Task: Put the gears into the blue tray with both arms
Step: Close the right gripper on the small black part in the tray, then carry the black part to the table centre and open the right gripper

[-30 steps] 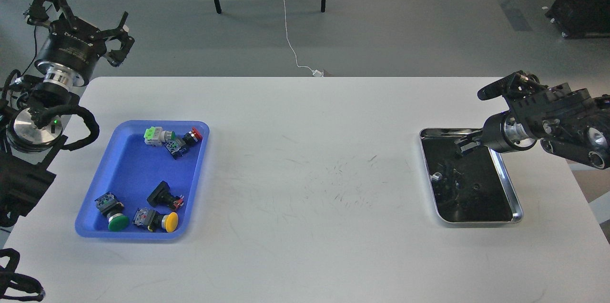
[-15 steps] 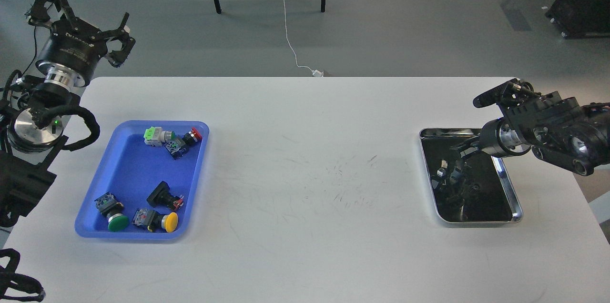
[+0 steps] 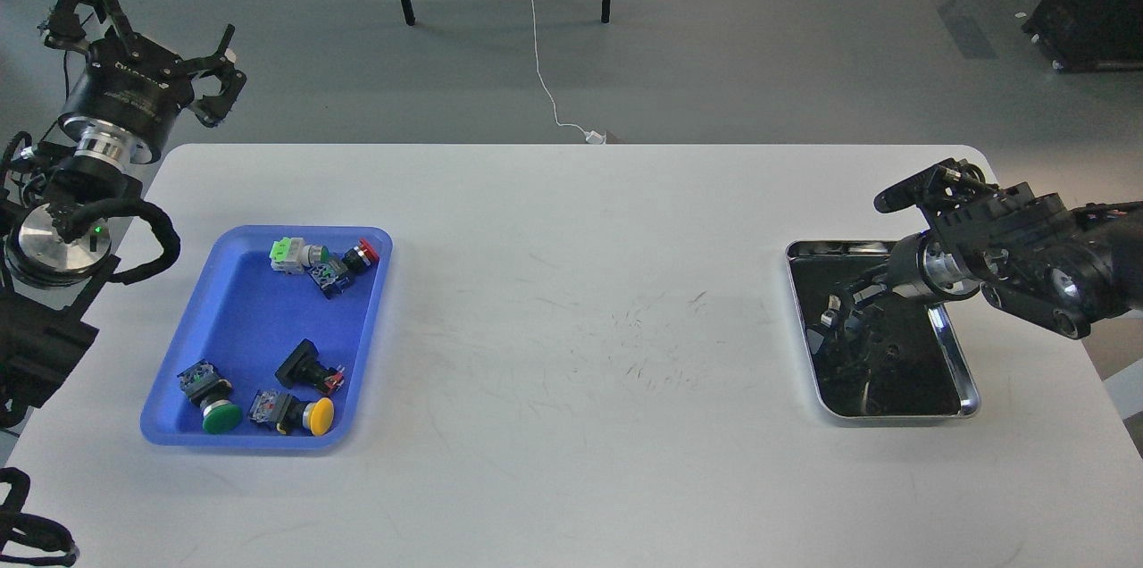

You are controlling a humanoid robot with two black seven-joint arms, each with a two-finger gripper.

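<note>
Right gripper (image 3: 848, 304) lowered into the far half of the steel tray (image 3: 969, 394) at the right of the table (image 3: 571, 461), its dark fingers merging with the tray's dark, reflective bottom, so that whether they are spread, narrowed or closed on anything cannot be told. The gears are not distinguishable; small dark shapes lie on the tray bottom close to the fingertips, and these may be the pieces or only reflections. Left gripper (image 3: 152, 23) held high beyond the far left corner of the table, fingers splayed wide and empty, well apart from the blue tray (image 3: 241, 318). That tray sits near the left edge and holds five push-button switches: a green-capped one (image 3: 212, 403) and a yellow-capped one (image 3: 295, 413) at its near end, a black one (image 3: 308, 367) midway, and a red-capped one (image 3: 344, 264) beside a pale green one (image 3: 290, 254) at its far end; no gear is discernible in it. The step in hand appears to be the pick from the steel tray. The next move calls for a fine closing on a very small part against a mirror-like floor, then a carry across the bare middle of the table.
</note>
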